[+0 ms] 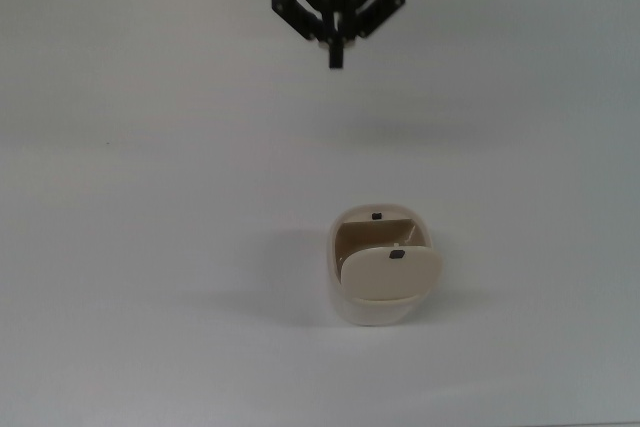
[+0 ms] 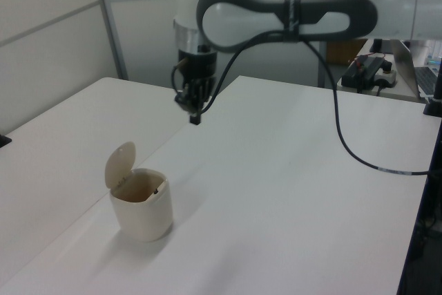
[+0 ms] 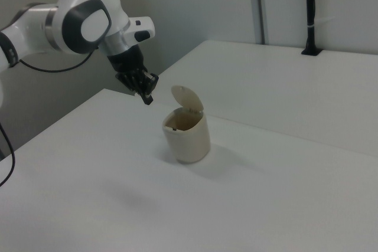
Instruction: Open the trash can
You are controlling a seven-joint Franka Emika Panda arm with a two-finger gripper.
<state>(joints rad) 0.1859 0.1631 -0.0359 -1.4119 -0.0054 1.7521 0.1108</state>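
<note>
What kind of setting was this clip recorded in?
Most likely a robotics lab or workshop. A Franka arm's gripper hangs above a plain white table holding only a small trash can, lid up. Partition walls surround it, and a bench with cabling and equipment stands behind.

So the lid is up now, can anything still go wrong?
Maybe two things. The lid stands upright on its hinge, so a bump to the table might drop it shut. Also the trash can looks small and light with nothing holding it, so it could tip if knocked. The gripper hangs well above and apart from it, so a knock from the arm seems unlikely.
</note>
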